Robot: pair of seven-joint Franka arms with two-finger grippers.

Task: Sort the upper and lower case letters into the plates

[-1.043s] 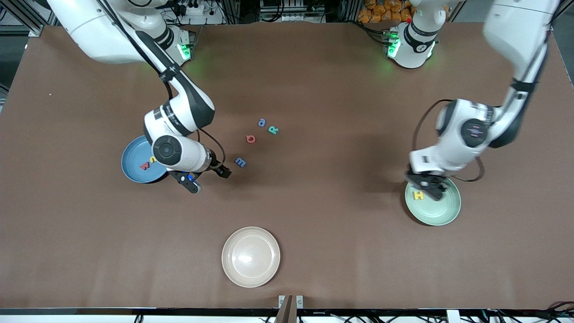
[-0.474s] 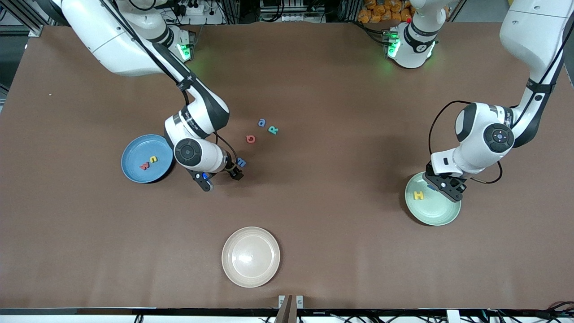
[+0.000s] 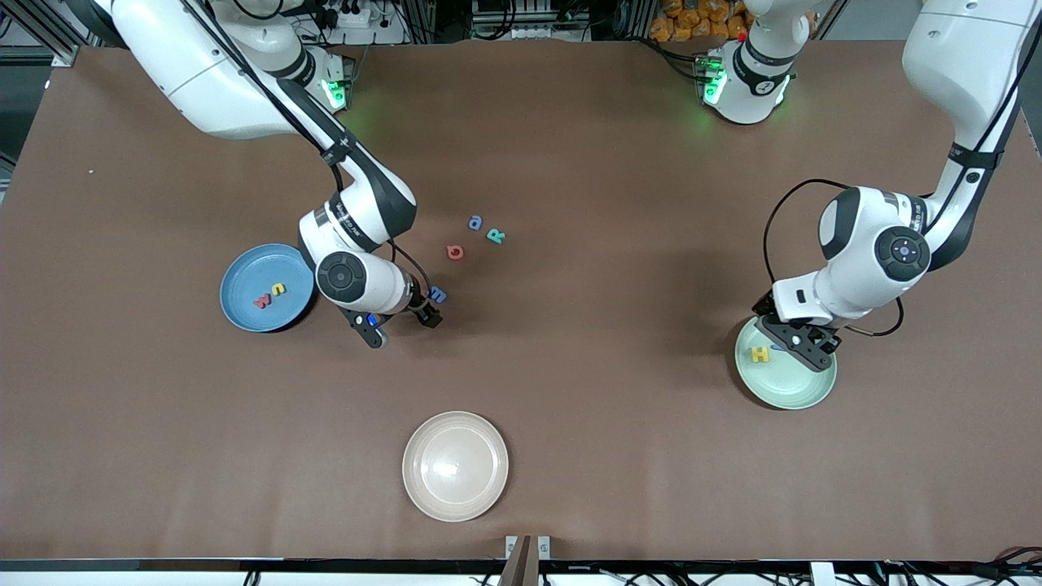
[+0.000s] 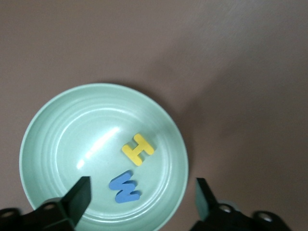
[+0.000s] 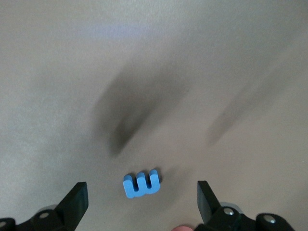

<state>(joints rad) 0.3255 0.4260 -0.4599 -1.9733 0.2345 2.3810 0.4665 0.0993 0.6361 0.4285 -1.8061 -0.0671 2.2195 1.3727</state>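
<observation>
From my seat the cream plate [image 3: 455,465] sits nearest the front camera and holds nothing I can see. Farther in, my left gripper [image 3: 802,346] hovers over the mint green plate [image 3: 807,389] at the left arm's end of the table; its fingers [image 4: 79,196] stand wide apart with nothing between them, and in the left wrist view the blue W [image 4: 124,187] and the yellow H [image 4: 138,148] lie loose in that plate, just beside each other. About level with it, toward the right arm's end, my right gripper [image 3: 399,321] hangs low over the brown table [image 3: 586,342] with its fingers [image 5: 77,202] spread fully and empty. The relation I care about is this one: the blue m [image 5: 141,183] lies on the table between those open fingers in the right wrist view, about midway from one finger to the other, its long axis running roughly across the gap from finger to finger. The right arm is clearly the nearer one, so I judge the next move is to descend and close on it. Beside that arm, the blue plate [image 3: 244,273] holds the red w [image 3: 262,302] and the yellow u [image 3: 278,289]. Farther still lie the red G [image 3: 455,252], the teal R [image 3: 496,236] and the blue a [image 3: 475,222], loose on the table and near one another.
</observation>
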